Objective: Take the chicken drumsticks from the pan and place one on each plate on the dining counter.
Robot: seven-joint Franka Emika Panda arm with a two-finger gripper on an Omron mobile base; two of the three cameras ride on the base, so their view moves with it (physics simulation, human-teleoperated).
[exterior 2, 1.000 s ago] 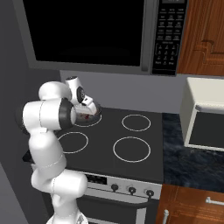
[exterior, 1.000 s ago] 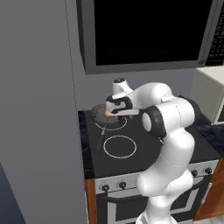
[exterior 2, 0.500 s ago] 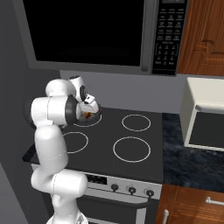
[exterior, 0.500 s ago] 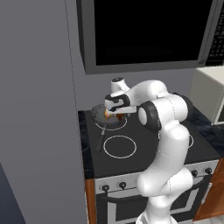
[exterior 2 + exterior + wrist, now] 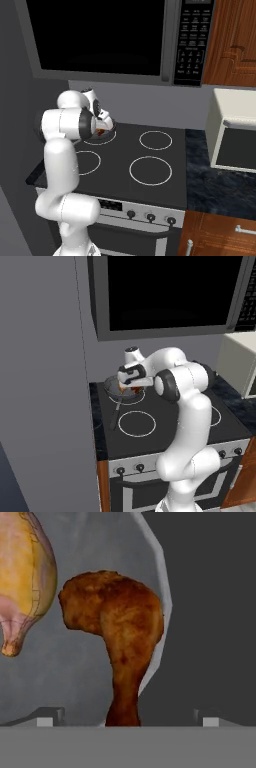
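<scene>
Fingers (image 5: 128, 719) spread, knobbly brown drumstick (image 5: 117, 637) between

A kitchen: stove (image 5: 140, 160) beneath a built-in microwave (image 5: 115, 40).

— From here the white arm's hand covers most of the round dark-grey metal frying pan (image 5: 114, 387); I just catch a speck of orange under it.

— Up close, the golden-orange drumstick (image 5: 22, 577) is cut off by the top and left edges. The darker reddish-brown drumstick (image 5: 117, 637) loses its bone end at the bottom (behind the band).

— And the pan's long dark handle (image 5: 115, 414)?

— Its near end blurs into the black stovetop (image 5: 165, 428).
</scene>
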